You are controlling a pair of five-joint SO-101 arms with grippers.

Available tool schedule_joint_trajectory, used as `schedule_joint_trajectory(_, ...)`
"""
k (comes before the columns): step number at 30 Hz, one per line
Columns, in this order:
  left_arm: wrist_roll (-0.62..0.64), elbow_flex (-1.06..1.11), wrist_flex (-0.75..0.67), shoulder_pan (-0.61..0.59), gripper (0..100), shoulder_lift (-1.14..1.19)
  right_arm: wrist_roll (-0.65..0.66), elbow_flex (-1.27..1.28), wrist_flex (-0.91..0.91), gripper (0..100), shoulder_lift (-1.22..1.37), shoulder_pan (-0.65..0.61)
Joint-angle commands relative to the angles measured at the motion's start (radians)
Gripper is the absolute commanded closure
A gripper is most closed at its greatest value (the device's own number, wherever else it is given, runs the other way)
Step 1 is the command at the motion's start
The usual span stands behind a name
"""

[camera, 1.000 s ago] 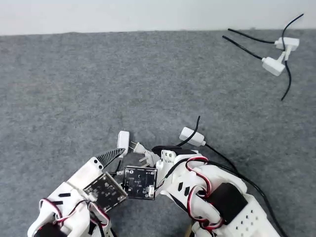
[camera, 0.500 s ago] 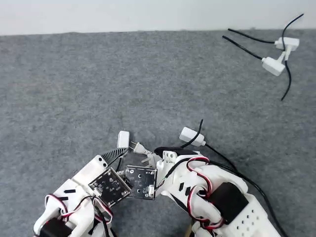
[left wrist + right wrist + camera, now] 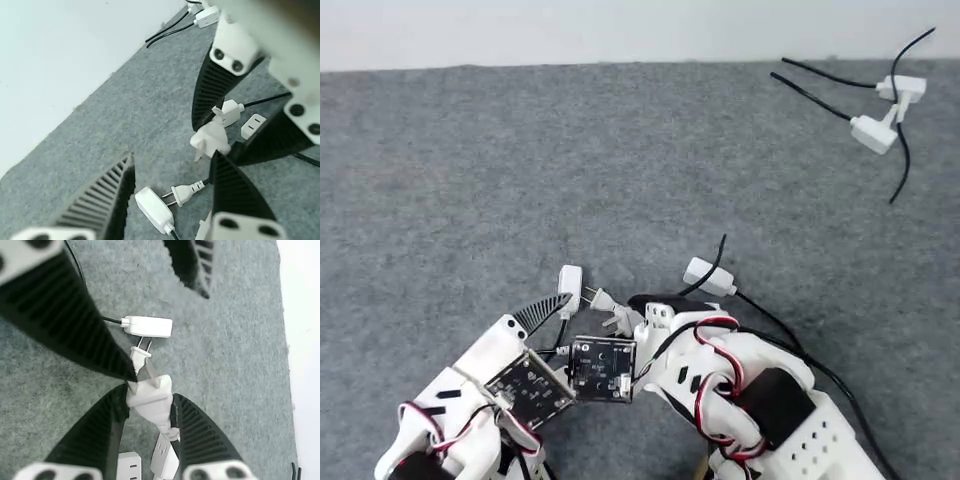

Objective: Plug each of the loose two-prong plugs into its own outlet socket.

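My right gripper (image 3: pixel 149 402) clamps a white plug (image 3: pixel 150 390) near the tabletop's front edge, over a loose plug (image 3: pixel 140 356) facing its outlet socket (image 3: pixel 148 326). My left gripper (image 3: pixel 172 159) is part open and empty beside the held plug. I fear crowded jaws colliding or knocking that socket askew.

White printed arms (image 3: pixel 820 440) — black ribbed fingers (image 3: pixel 107 200), red-and-white wires (image 3: pixel 720 322), bare black circuit boards (image 3: pixel 602 368).
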Motion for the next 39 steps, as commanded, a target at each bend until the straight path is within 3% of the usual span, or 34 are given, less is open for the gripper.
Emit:
schedule_joint_trajectory(1, 0.008, -0.039, 0.000, 0.006, 76, -0.005, 0.011, -0.006, -0.019, 98.9, -0.008, 0.015)
schedule_joint_trajectory(17, 0.002, 0.025, -0.023, -0.005, 76, -0.005, -0.011, -0.012, 0.047, 98.9, -0.015, -0.050)
schedule_joint_trajectory(34, 0.002, 0.134, -0.072, -0.005, 76, -0.005, -0.012, -0.008, 0.133, 98.9, -0.211, -0.054)
schedule_joint_trajectory(39, 0.000, 0.163, -0.100, -0.005, 76, -0.005, -0.015, -0.011, 0.182, 98.9, -0.211, -0.131)
